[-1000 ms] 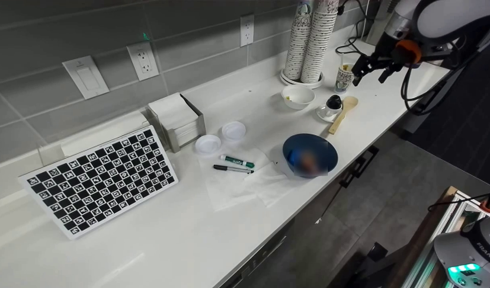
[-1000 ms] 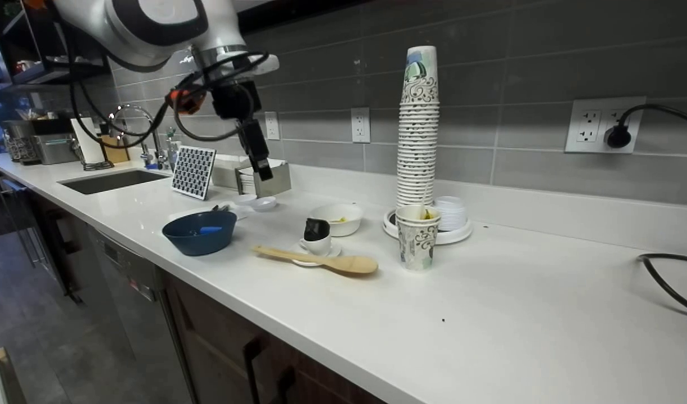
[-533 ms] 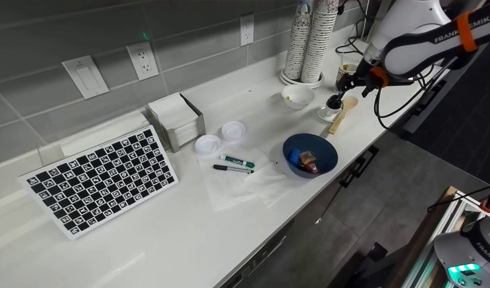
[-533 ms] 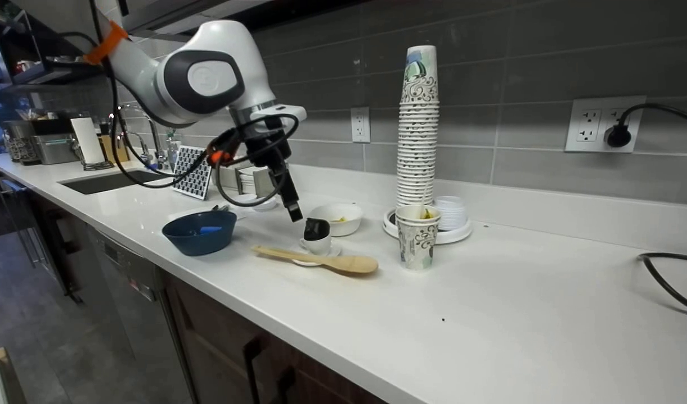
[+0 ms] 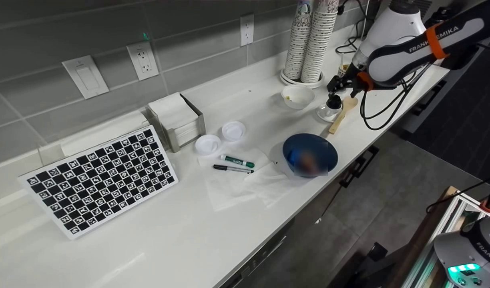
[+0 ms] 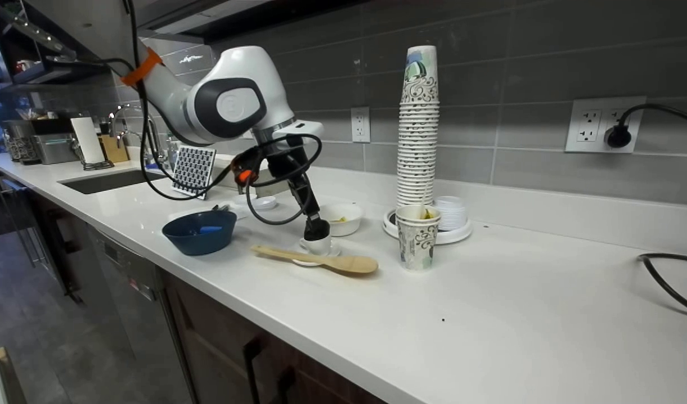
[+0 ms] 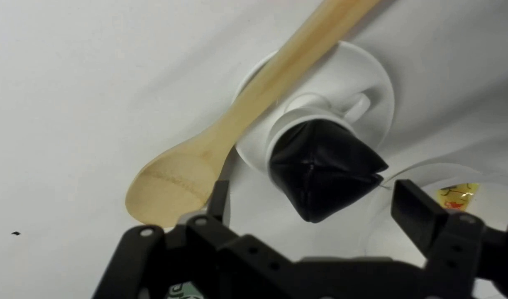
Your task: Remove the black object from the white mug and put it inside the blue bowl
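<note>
— How does the gripper (image 7: 313,199) stand?

— You have its jaws apart, one to each side of the black object (image 7: 322,168) in the wrist view; whether either touches it, you cannot tell

— And where is that object?

— In the white mug (image 6: 319,247), poking above its rim. You see the mug on a saucer (image 7: 349,70), in from the front edge of the counter (image 5: 169,240), with a wooden spoon (image 7: 254,99) lying over the saucer's rim

— And the blue bowl (image 6: 200,244)?

— Close to that front edge, apart from the mug. You find a blue piece (image 6: 210,229) in it in an exterior view. Nearer the back edge you have a white bowl (image 5: 300,105) with a yellow scrap (image 7: 457,194) inside
</note>
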